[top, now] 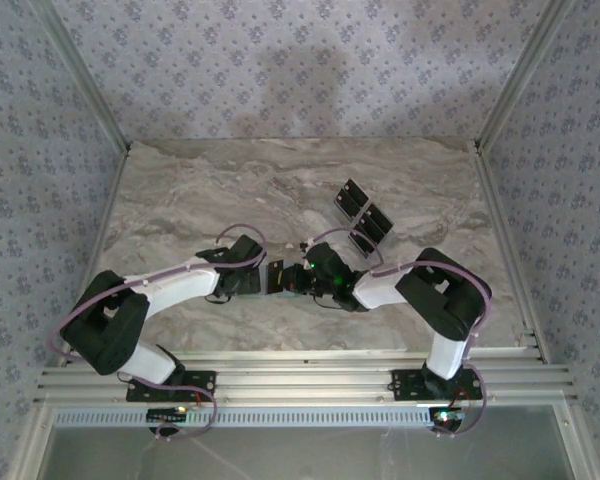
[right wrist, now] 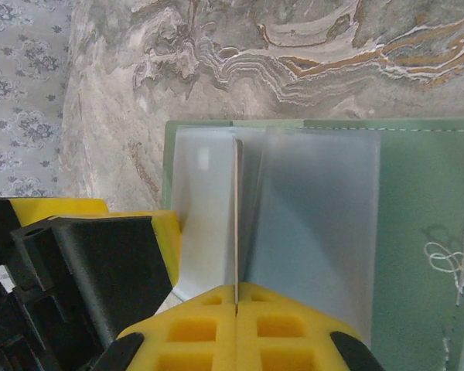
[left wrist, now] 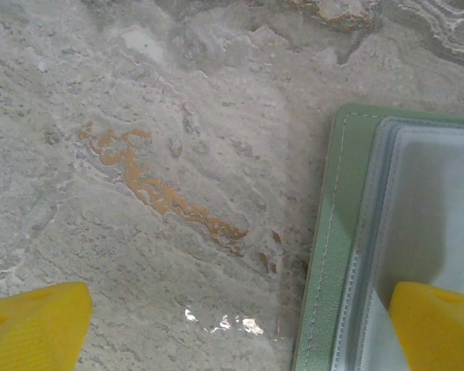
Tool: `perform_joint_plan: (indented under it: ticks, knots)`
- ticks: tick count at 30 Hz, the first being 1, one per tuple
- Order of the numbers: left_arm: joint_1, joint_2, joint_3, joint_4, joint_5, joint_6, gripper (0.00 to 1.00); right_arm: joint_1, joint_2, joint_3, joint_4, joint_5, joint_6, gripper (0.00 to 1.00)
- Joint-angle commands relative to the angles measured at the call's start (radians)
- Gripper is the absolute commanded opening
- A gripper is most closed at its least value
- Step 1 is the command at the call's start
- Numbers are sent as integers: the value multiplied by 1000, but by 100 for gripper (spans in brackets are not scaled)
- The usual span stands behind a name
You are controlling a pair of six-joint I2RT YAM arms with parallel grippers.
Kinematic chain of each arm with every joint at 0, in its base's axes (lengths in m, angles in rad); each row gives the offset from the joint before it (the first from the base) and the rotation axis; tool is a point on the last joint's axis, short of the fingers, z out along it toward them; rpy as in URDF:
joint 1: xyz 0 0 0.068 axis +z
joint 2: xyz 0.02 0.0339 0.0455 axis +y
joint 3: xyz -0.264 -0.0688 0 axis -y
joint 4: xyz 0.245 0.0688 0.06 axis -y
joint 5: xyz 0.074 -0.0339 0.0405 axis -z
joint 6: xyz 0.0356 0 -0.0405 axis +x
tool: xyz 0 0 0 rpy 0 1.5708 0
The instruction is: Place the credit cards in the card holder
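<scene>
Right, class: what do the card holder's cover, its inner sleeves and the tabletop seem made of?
The card holder cover is pale green and matte, likely faux leather given its stitched edge seam. The inner sleeves look like frosted translucent plastic. The tabletop resembles grey veined marble with rusty streaks, glossy where light glints; possibly printed laminate.

White-and-black twin arms
Lilac cables (top: 235, 229) loop along left arm (top: 170, 285) and right arm (top: 390, 287); left claw (left wrist: 232, 332) and right claw (right wrist: 236, 297) have yellow fingers (left wrist: 437, 325).
</scene>
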Motion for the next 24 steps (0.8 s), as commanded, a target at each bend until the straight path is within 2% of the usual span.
perform_joint_plan:
  ticks: [1, 24]
  knots:
    - [-5, -2, -25, -52, -16, -3, 99, 9, 21, -9, 31, 18, 17, 0]
    - [-5, -4, -34, -50, -13, -7, 99, 2, 100, -22, 111, -22, 72, 0]
